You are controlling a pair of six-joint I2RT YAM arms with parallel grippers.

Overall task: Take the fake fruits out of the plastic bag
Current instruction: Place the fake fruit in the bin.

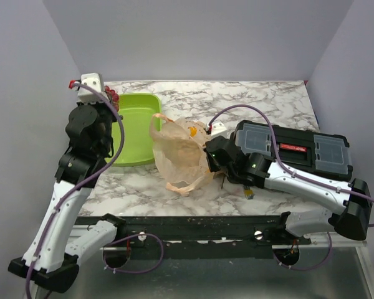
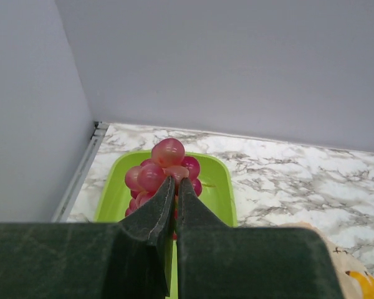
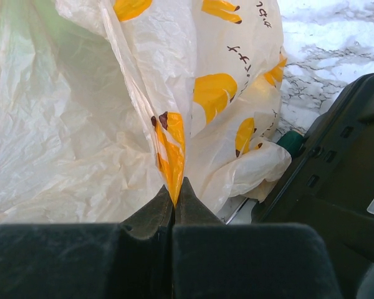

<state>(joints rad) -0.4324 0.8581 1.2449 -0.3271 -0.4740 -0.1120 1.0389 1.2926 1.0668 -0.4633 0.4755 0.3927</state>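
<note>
Left gripper [image 2: 176, 182] pinching grapes [image 2: 167, 153] above tray [image 2: 219, 187]. Right gripper [image 3: 174, 189] pinching bag [image 3: 62, 137] fold. Advice: lower close to tray floor before release, else bunch may roll.

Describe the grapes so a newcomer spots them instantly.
Find the lime-green tray at far left. Over its far left corner, the left gripper is shut on the grapes. They are the only bunch of small glossy red balls; the bag shows just flat orange prints.
</note>
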